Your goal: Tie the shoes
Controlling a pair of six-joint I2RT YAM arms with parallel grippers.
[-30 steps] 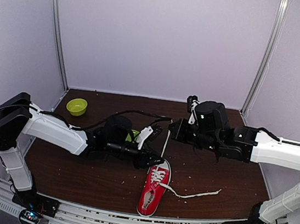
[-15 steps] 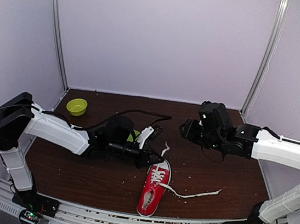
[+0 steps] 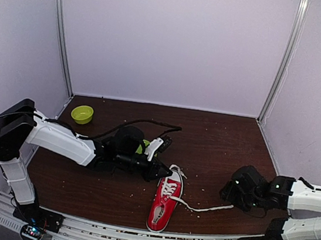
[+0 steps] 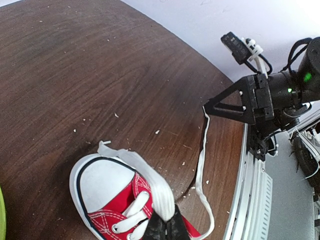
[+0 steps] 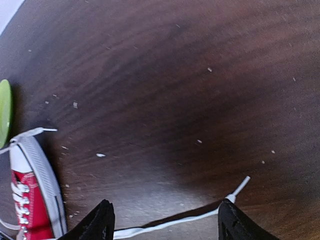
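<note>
The red shoe (image 3: 162, 208) lies near the table's front edge, with its white toe cap (image 4: 102, 185) pointing toward the back. My left gripper (image 3: 167, 171) is over the toe and shut on one flat white lace (image 4: 150, 177), which drapes across the toe cap from the jaws (image 4: 167, 227). The other lace (image 3: 208, 208) trails right along the table. My right gripper (image 3: 230, 194) hovers low over that lace's far end. Its open fingers (image 5: 102, 220) straddle the lace (image 5: 175, 223) without touching it, with the gripper's middle (image 5: 167, 222) just above it; the lace tip (image 5: 241, 185) pokes past the right finger.
A lime-green bowl (image 3: 82, 113) sits at the back left. A green object (image 3: 143, 146) shows behind the left wrist. The left arm's black cable (image 3: 142, 120) arcs over the table. Pale crumbs speckle the dark wood (image 5: 100, 155). A metal rail (image 3: 133, 238) runs along the front edge.
My right gripper opened and let go of the lace it held up behind the shoe, then swung down to the front right. The freed lace fell across the toe. My left gripper stayed closed.
</note>
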